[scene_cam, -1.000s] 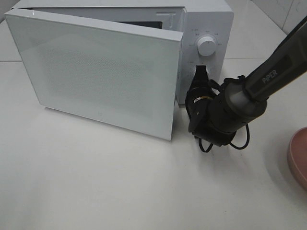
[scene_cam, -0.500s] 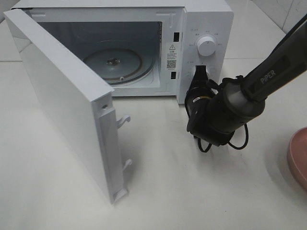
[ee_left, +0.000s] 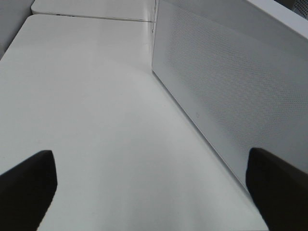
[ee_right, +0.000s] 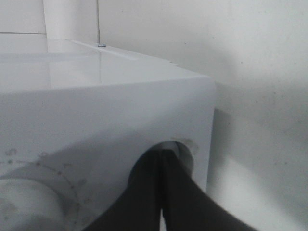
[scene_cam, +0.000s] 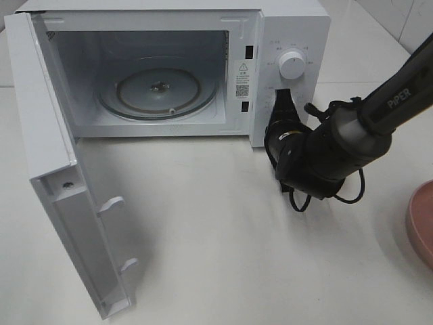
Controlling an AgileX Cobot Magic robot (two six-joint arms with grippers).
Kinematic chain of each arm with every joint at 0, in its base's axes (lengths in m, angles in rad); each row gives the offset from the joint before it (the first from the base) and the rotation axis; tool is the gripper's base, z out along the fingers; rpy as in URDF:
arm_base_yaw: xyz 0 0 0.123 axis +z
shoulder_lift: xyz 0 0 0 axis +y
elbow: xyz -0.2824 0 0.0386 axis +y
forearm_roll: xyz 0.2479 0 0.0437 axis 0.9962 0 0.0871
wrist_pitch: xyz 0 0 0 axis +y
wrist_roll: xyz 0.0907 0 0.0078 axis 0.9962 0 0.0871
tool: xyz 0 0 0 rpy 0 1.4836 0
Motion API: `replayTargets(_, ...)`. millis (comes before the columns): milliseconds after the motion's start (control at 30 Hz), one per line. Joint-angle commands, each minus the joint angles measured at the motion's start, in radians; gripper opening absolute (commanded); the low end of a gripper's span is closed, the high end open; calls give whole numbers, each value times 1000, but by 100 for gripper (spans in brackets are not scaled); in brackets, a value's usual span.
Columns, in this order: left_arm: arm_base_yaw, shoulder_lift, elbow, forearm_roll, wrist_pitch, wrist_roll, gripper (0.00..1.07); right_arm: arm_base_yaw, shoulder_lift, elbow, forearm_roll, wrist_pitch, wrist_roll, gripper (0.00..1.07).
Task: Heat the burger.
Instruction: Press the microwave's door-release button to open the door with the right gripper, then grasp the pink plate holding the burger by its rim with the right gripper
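1. The microwave (scene_cam: 291, 27) door (scene_cam: 61, 196) was nearly shut a second ago and half open half a second ago; now it stands swung right out from the microwave's left side, its inner face and latch hooks showing.
2. The cavity is bare: only the glass turntable (scene_cam: 159, 91) lies inside the microwave; as I judge it, the opening step is done and loading the burger comes next.
3. The burger is in no view, so I cannot tell where it lies; only the rim of a pink plate (scene_cam: 423, 223) shows, well off to the right of the microwave, with nothing visible on that sliver.
4. The right gripper (scene_cam: 282, 100) has its fingers pressed together on nothing; their tips sit at the microwave's control panel, just below the dial (scene_cam: 291, 64), on what looks like the door-release button (ee_right: 185, 149); whether they press it or merely touch it I cannot tell.
5. The right arm comes in from the microwave's right, wrist bent toward the panel, and has drawn slightly rightward since a second ago.
6. The left gripper (ee_left: 150, 159) is spread wide and empty, low over the table (scene_cam: 237, 257), just beside the door's outer face.
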Motion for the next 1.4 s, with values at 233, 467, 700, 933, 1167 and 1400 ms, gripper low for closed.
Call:
replayTargets(233,-5,-15,2,-1,-14,1,100,-10,-87,28,-76,42,-174,0)
replayTargets(467,-5,-15,2,-1,-14,1,100,-10,-152,89,-51,129,-323,0)
replayTargets(700,-5,-15,2,-1,-14,0,100,-13,-247,153,-62,238,-517,0)
replayTargets(933,-5,-15,2,-1,-14,0,100,-36,-332,164,-62,431,-890,1)
replayTargets(1167,-5,-15,2,-1,-14,0,100,-152,-432,164,-62,781,-1298,3)
replayTargets(1400,-5,-15,2,-1,-14,0,100,-237,-491,163,-156,1006,-1416,4)
